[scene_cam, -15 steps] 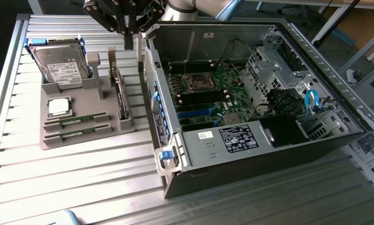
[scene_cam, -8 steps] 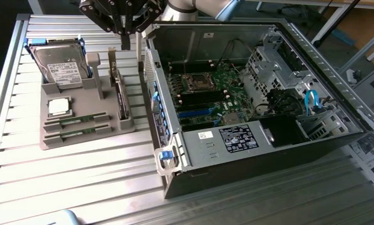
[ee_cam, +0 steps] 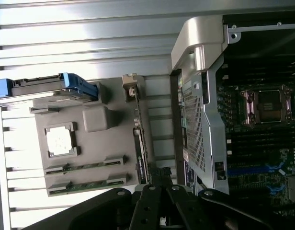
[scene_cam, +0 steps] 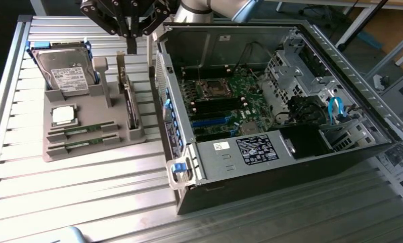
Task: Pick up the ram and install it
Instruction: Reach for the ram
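I have the end effector point(scene_cam: 131, 48) pinched narrow, hanging above the hard drive point(scene_cam: 65, 71) end of the grey tray point(scene_cam: 93, 153). One ram stick point(scene_cam: 86, 130) lies flat in its slot at the tray's opposite end. The other ram stick point(scene_cam: 82, 145) sits just beside it along that edge, near the CPU chip point(scene_cam: 63, 115). The open computer case point(scene_cam: 269, 91) stands on the table point(scene_cam: 86, 197) alongside the tray.

A ribbed silver aluminium table point(scene_cam: 73, 192) is seen carrying two things. A flat grey plastic parts holder point(scene_cam: 93, 148) is laid on it beneath the black gripper point(scene_cam: 131, 49). An open black and silver computer tower case point(scene_cam: 215, 162) is laid on its side just beside the holder, towards the exterior view's right of the gripper
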Controlling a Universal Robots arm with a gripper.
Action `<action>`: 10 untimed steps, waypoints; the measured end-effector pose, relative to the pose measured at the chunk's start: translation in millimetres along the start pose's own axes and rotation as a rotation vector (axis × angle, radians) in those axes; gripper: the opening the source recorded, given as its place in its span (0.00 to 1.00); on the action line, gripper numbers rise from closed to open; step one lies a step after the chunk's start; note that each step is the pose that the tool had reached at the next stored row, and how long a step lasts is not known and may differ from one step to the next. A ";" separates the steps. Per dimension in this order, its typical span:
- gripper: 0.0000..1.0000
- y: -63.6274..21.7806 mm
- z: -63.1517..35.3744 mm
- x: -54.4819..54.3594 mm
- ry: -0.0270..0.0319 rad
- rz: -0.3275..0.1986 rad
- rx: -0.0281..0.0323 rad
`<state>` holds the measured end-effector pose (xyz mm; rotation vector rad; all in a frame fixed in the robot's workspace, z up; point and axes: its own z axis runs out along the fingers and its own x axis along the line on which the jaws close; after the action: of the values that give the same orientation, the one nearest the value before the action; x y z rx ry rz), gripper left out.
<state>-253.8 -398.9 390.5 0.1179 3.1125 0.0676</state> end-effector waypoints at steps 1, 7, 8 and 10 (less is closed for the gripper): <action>0.11 -0.1 0.0 0.7 0.0000 0.000 0.0000; 0.11 -0.4 0.0 5.2 -0.0001 0.000 -0.0001; 0.11 -0.5 0.0 5.9 -0.0001 0.000 -0.0001; 0.11 -0.5 0.0 7.4 0.0000 0.000 0.0000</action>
<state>-261.1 -398.9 390.3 0.1180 3.1125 0.0676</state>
